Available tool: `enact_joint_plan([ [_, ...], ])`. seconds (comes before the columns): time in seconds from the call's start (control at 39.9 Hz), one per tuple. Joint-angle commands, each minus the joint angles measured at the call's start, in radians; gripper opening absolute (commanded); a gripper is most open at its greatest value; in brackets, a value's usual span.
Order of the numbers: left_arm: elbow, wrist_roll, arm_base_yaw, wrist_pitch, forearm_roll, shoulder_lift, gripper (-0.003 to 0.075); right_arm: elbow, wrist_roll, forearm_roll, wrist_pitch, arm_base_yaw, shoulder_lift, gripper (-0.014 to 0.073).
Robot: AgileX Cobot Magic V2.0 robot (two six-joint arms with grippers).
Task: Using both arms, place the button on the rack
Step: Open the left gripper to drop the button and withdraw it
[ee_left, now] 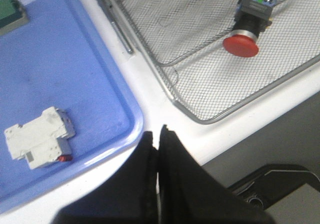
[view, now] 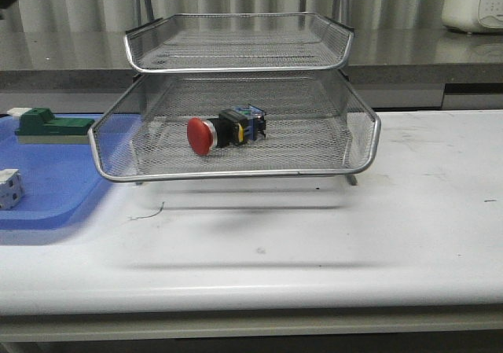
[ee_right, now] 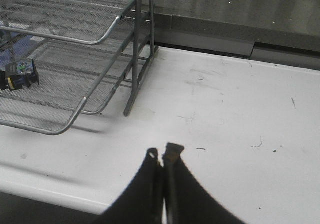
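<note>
**Fingers clenched, button on the rack**

The left fingers are clenched on nothing above the tabletop beside the blue tray. The button lies on its side in the rack's pulled-out tier. The right fingers are likewise clenched, empty.

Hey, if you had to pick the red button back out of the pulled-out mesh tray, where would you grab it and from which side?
Probably by the black collar, coming down from above. The button lies on its side in the slid-out middle tier of the rack, red cap toward the robot's left, so the collar and body offer opposing sides for a pincer. The domed cap would likely slip.
</note>
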Motion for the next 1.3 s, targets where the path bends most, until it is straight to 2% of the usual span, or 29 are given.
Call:
enact_joint_plan([
  [0.0, 0.098, -0.018, 0.025, -0.124, -0.028, -0.14, -0.0019, -0.026, -0.002, -0.005, -0.082, 0.002, 0.006, -0.006],
  [0.38, 0.592, -0.018, 0.032, -0.443, -0.064, -0.713, -0.0019, -0.026, -0.002, -0.005, -0.082, 0.002, 0.006, -0.006],
  [0.68, 0.755, -0.018, 0.032, -0.605, -0.064, -1.106, -0.0019, -0.026, -0.002, -0.005, -0.082, 0.002, 0.006, -0.006],
  [0.8, 0.76, -0.018, 0.032, -0.605, -0.064, -1.162, -0.0019, -0.026, -0.002, -0.005, -0.082, 0.002, 0.006, -0.006],
  [1.28, 0.76, -0.018, 0.032, -0.605, -0.064, -1.166, -0.0019, -0.026, -0.002, -0.005, -0.082, 0.002, 0.006, -0.006],
])
